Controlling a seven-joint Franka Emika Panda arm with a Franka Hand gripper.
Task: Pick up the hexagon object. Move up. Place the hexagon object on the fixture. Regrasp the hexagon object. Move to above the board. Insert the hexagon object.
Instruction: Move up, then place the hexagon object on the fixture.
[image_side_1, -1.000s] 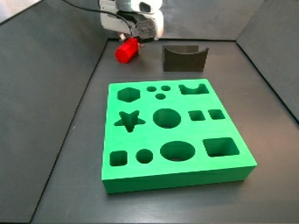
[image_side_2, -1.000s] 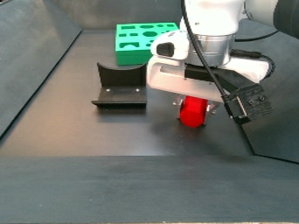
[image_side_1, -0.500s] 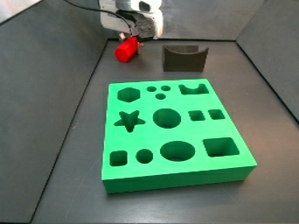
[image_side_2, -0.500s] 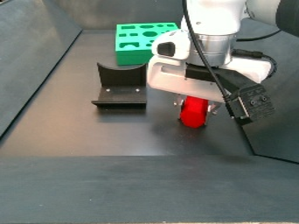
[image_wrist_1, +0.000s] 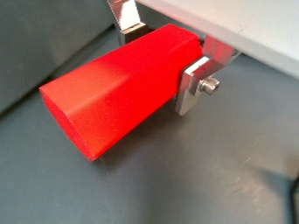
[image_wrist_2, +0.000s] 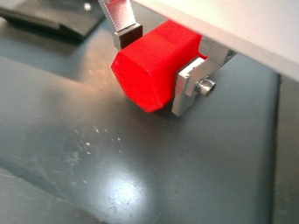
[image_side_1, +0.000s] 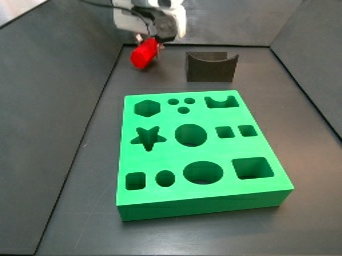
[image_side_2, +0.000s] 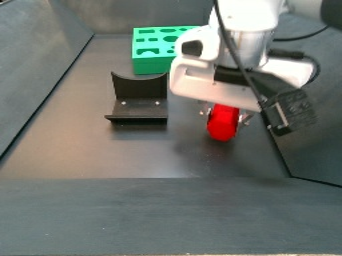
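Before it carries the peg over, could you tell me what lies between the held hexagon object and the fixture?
Only bare dark floor: in a side view the pincer holds the hexagon object apart from the fixture.

— Where is the end effector (image_side_1: 144, 42)?

— At the far end of the worktop (image_side_1: 80, 150), with the hexagon object (image_side_1: 143, 54) between its fingers (image_wrist_1: 197, 80), lying level and clear of the surface.

— And the fixture (image_side_1: 210, 67)?

— In a side view it stands on the worktop just beside the end effector, apart from it.

— The board (image_side_1: 201, 152)?

— It lies flat on the worktop, well apart from the end effector, on the near side of the fixture.
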